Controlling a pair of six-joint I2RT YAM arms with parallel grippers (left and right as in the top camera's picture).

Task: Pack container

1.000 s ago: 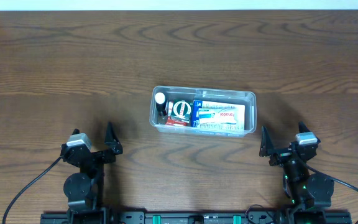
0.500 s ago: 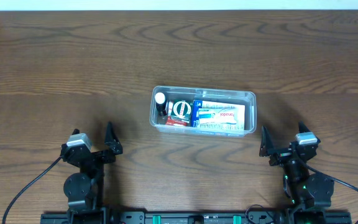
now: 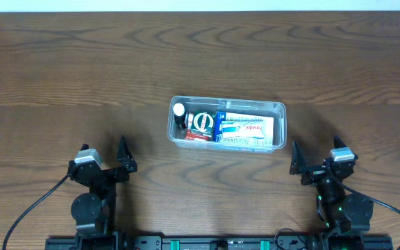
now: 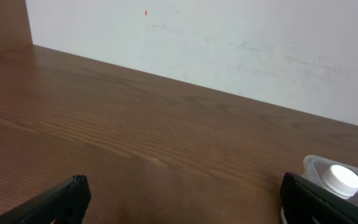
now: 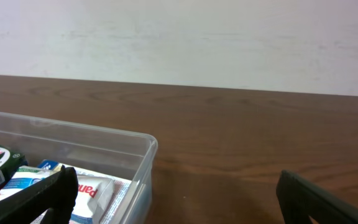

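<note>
The container (image 3: 228, 102) is a clear rectangular tub standing at the middle of the wooden table. Inside lie a small bottle with a white cap (image 3: 178, 110), a red and green round item (image 3: 201, 123) and a blue and white packet (image 3: 246, 128). My left gripper (image 3: 103, 146) rests near the front left, open and holding nothing, well apart from the tub. My right gripper (image 3: 315, 146) sits open at the front right, just off the tub's right end. The left wrist view catches the tub's corner (image 4: 312, 163) and the bottle cap (image 4: 342, 180). The right wrist view shows the tub's wall (image 5: 73, 143) and the packet (image 5: 95, 186).
Dark wood table (image 3: 82, 69) spreads all round the tub. A white wall (image 5: 179, 37) rises behind the table's far edge. Black cables (image 3: 30, 212) trail from both grippers outward to the front edge.
</note>
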